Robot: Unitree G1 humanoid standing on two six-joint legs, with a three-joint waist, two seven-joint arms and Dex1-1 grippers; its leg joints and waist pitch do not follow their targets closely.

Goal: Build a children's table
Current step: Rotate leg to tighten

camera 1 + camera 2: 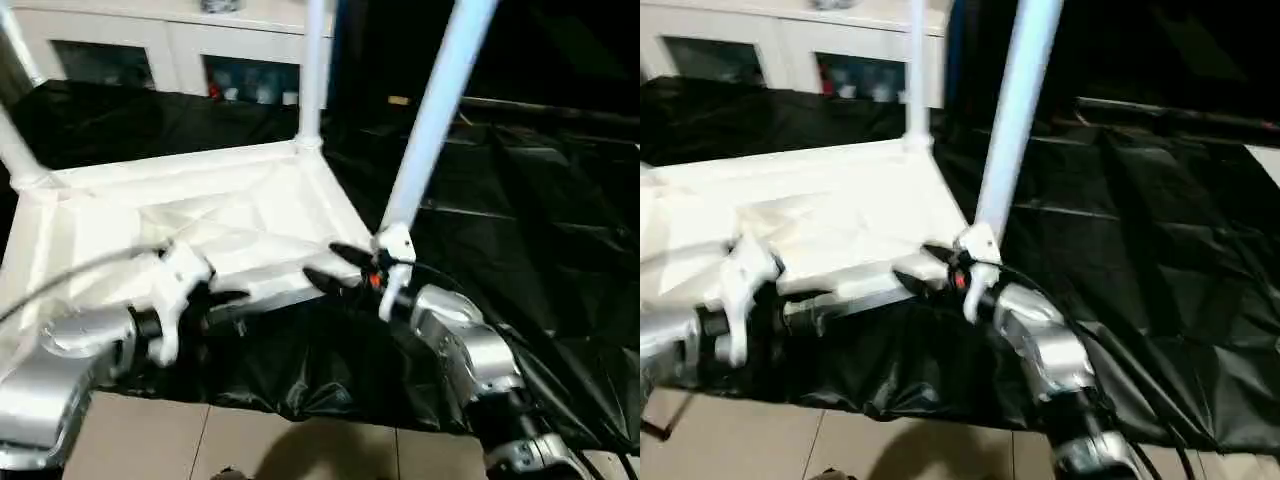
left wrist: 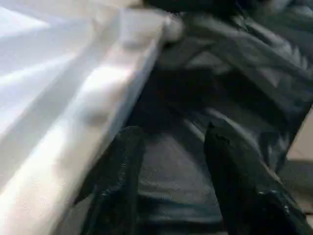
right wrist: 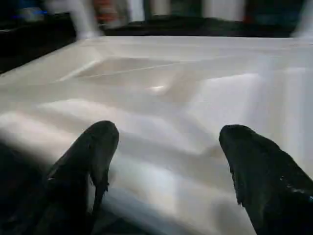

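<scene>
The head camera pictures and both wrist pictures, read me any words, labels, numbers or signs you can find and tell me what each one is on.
No readable text anywhere.
Table top and legs: plain white, no label.
Black sheet: unmarked.
Items behind the cabinet glass: too blurred to read.

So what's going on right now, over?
Both grippers open, left, right, holding nothing. Table upside down on black sheet, legs up. Nothing in the way.

both grippers (image 1: 228,297) (image 1: 335,266) forward, black fingers parted, nothing held
</scene>
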